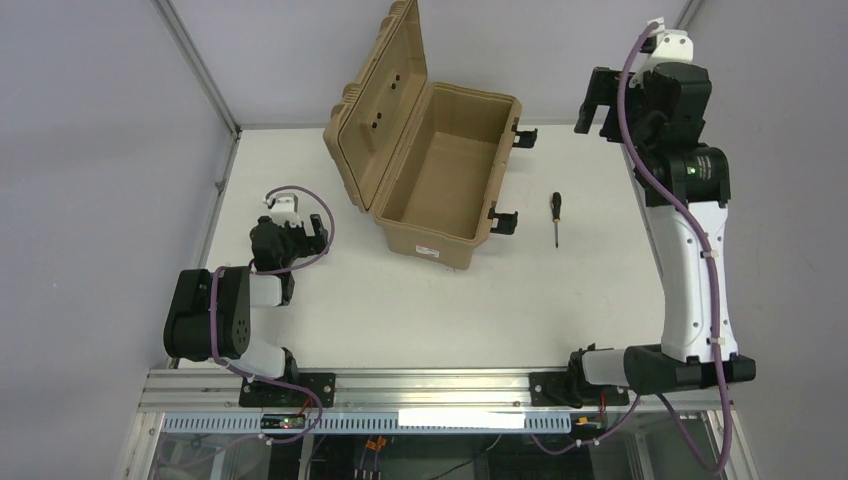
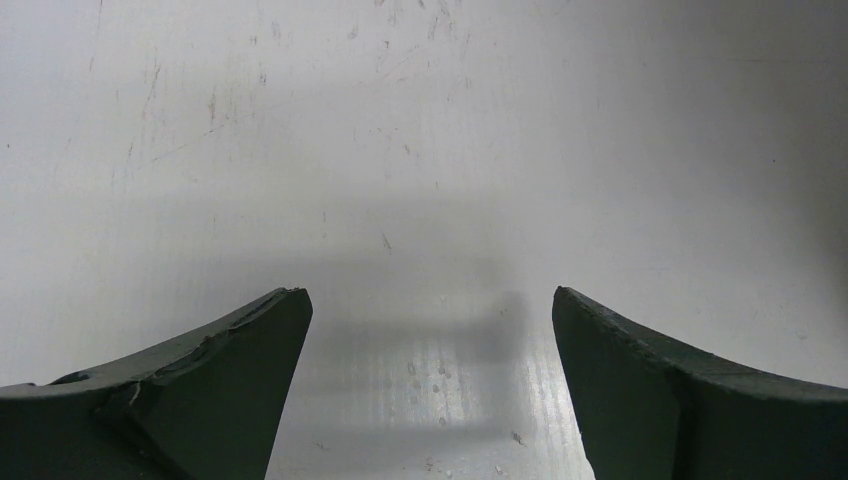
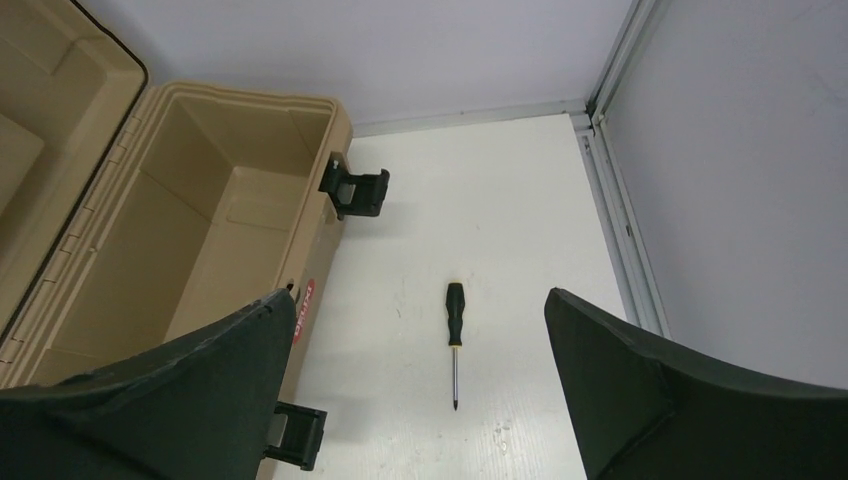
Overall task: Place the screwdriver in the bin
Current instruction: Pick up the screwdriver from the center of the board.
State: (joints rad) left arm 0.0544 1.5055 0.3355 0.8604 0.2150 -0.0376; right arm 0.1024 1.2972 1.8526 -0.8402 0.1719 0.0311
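Two grippers: both stand wide with nothing held. My right gripper [image 1: 598, 128] is raised high over the far right of the table [image 1: 400, 310]. My left gripper [image 1: 308, 232] sits low over bare surface on the left, well apart from everything.
Screwdriver position: the screwdriver [image 3: 455, 340] lies flat on the table just right of the bin [image 1: 440, 243], handle toward the far wall and tip toward me. The right wrist view frames it between the open fingers, with a long way still to descend.
Bin state: open, with the lid [image 1: 385, 95] standing up on its left side; the cavity looks empty.
Risk, pinch: the shaft is thin and lies flush on a hard surface, so closing on it could scrape the table or let the tool roll free. I would aim for the fatter handle.
Risk, descent: a small drift on the way down could land a finger on the tool and skid it away.
Risk, carry: two black latches [image 1: 503, 220] jut from the bin wall facing the screwdriver, and a low path could clip them.
Risk, release: dropped from height onto hard plastic, the tool may bounce.
Materials, bin: rigid tan moulded plastic, stepped rim, ribbed lid.
Materials, screwdriver: rounded black handle, yellow band, silver metal shaft.
Materials, table: matte white and scuffed.
Materials, finger pads [image 2: 200, 400]: dark and curved, the left arm's chipped at one edge.
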